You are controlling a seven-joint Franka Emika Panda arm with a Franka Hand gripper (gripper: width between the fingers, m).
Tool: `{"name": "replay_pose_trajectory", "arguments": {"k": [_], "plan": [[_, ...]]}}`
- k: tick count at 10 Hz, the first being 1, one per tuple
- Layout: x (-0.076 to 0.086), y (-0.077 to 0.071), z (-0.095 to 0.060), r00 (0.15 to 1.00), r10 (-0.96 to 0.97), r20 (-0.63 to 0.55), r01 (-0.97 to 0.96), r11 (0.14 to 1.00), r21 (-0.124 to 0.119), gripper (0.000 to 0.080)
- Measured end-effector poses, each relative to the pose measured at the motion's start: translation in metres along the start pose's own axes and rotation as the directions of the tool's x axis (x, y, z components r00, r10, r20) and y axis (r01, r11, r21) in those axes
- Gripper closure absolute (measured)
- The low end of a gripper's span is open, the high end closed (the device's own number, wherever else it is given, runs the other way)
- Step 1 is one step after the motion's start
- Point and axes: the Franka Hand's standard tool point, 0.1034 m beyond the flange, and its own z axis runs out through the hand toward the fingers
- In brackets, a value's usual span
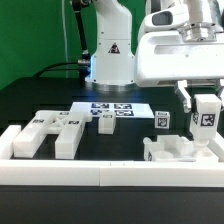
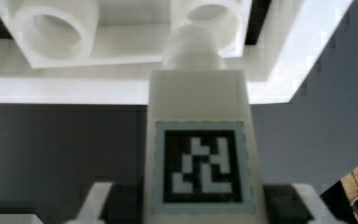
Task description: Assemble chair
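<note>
You are holding the chunky white plastic chair leg with a black-and-white square tag [image 1: 205,115] [image 2: 201,130] upright on the exterior view's right, over the near side of the black tabletop [image 1: 30,100]. The jaws are clamping it from both sides, closed on its upper part, so the tagged face is showing between them and the lower end is sticking out below.

In the wrist view a rounded white peg [image 2: 194,45] is projecting from that free end. It is pointing at the blocky white plastic chair part with round holes [image 1: 175,150] [image 2: 60,35], which is lying directly underneath. Judging from this, you are working on seating the peg in a hole.

To do it well, you are wanting the peg centred on the nearest hole and the leg kept vertical before pressing down. A tilted approach is likely to jam on the rim or push the lower part sideways. Whether the peg is already touching the part, the views are not showing.

Further out, a small white tagged block [image 1: 162,120] is standing just beside, toward the exterior view's left. The marker board [image 1: 112,108] is lying mid-table. A white frame piece is waiting well apart on the left, and a long white border rail [image 1: 110,178] is running along the near edge.
</note>
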Motion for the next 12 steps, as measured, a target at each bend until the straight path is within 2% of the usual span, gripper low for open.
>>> {"name": "replay_pose_trajectory", "arguments": {"k": [12], "plan": [[-0.018, -0.007, 0.017, 1.000, -0.019, 0.005, 0.019, 1.000, 0.002, 0.0509]]}}
